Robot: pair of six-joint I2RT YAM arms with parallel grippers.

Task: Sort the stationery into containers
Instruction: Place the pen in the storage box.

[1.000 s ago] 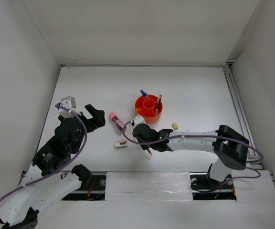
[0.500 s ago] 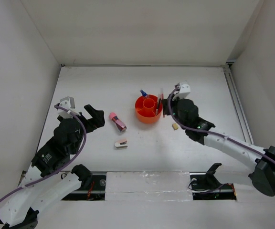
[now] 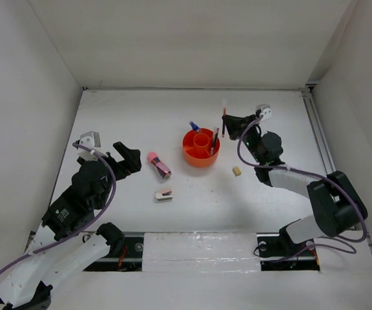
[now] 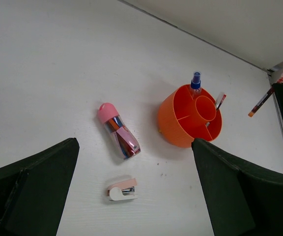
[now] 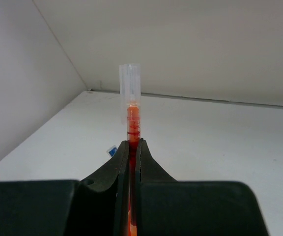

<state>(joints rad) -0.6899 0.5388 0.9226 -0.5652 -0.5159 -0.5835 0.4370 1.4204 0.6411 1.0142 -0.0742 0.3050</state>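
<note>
The round orange plastic organizer tub (image 3: pixel 199 160) at centre was plain bright orange, holding a blue-capped clear bottle (image 3: pixel 194 126). Left of it lay a pink-capped clear tube (image 3: pixel 159 165) and a white-and-pink stapler-like piece (image 3: pixel 163 195); to the right, a tiny tan eraser (image 3: pixel 236 171); and, held in the right gripper, a clear-capped thin red pen (image 3: pixel 224 115).

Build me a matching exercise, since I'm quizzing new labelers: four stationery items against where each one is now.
1. red pen
2. pink-capped tube
3. blue-capped bottle
4. tan eraser

A. standing in the orange tub
B. lying on the table, left of the tub
C. clamped in the right gripper
D. lying on the table, right of the tub

Pairs: 1-C, 2-B, 3-A, 4-D
</note>
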